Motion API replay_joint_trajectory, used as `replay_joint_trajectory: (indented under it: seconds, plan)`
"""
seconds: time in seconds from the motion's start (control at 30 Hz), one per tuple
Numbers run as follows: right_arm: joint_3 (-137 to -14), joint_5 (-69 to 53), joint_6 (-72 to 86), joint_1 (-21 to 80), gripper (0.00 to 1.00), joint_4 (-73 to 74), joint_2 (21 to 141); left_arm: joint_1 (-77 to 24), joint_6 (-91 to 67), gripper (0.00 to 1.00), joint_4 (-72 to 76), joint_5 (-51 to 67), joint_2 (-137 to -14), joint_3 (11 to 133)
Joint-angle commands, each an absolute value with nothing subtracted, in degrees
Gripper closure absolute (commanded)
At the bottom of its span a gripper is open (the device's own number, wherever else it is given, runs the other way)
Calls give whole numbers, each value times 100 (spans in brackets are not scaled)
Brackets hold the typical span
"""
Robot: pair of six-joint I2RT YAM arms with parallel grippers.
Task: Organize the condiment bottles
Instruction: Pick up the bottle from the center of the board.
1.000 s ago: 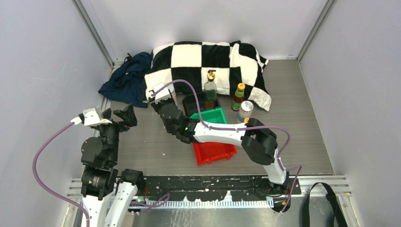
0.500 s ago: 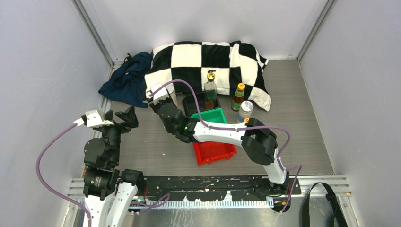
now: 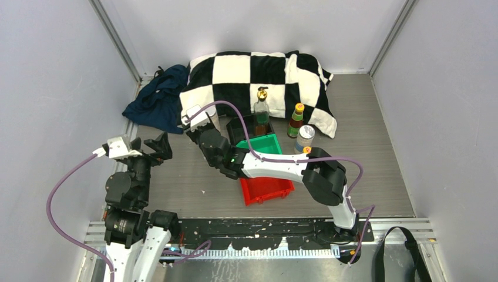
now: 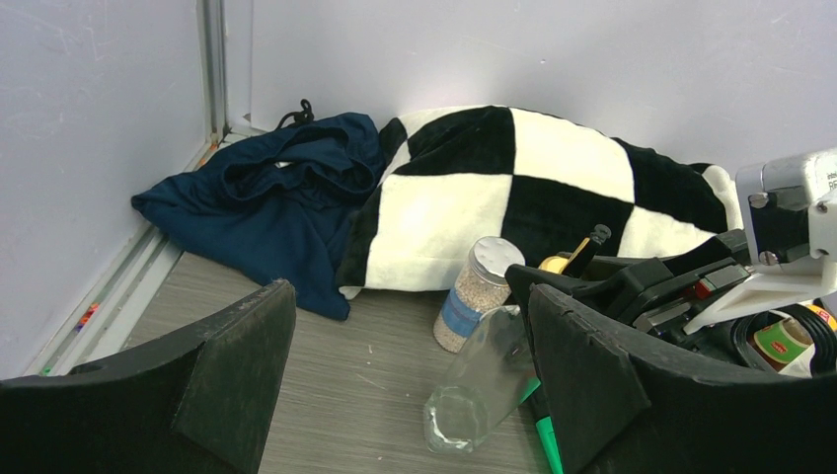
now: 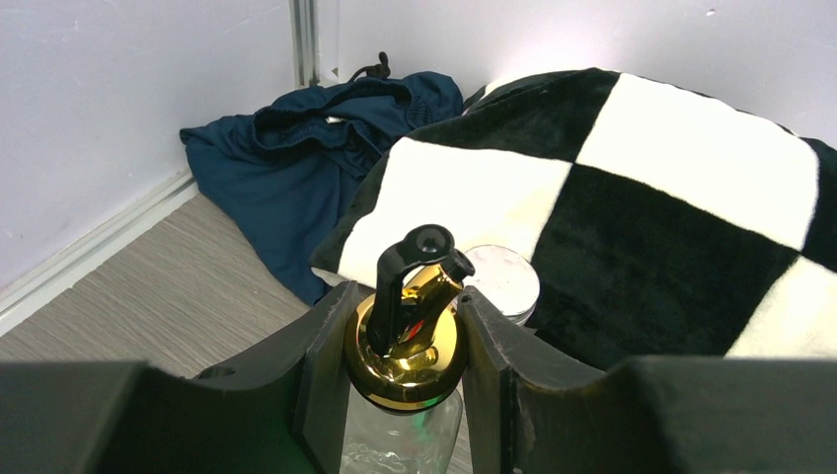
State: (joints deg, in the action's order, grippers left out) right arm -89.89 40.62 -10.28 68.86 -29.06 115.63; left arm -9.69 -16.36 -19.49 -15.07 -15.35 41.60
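Observation:
My right gripper (image 5: 405, 336) is shut on the gold pourer top (image 5: 407, 351) of a tall clear glass bottle (image 4: 484, 380). The bottle hangs tilted, its base low by the table. In the top view the right gripper (image 3: 202, 126) sits left of the bins and hides this bottle. A silver-lidded shaker jar (image 4: 479, 293) stands just behind it against the pillow. A second glass bottle (image 3: 261, 111) stands in the black bin (image 3: 236, 125). A yellow-capped sauce bottle (image 3: 296, 120) and another shaker jar (image 3: 304, 138) stand to its right. My left gripper (image 3: 150, 145) is open and empty.
A checkered pillow (image 3: 258, 76) and a blue cloth (image 3: 155, 100) lie along the back. A green bin (image 3: 261, 144) and a red bin (image 3: 267, 189) sit under my right arm. Walls close in on the left, back and right.
The left arm has shifted slightly. The right gripper keeps its hold on the bottle top and has barely moved.

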Motion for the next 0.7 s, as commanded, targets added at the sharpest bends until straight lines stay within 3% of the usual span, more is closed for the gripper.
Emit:
replay_joint_trajectory:
  seconds: [0.0, 0.67]
  plan:
    - [-9005, 3999, -1214, 6943, 99, -3392, 10972, -984, -1686, 12, -1626, -1606, -1468, 4114]
    - [-8930, 3756, -1682, 6972, 99, -3612, 10490, -984, -1678, 12, -1648, -1661, -1402, 4063]
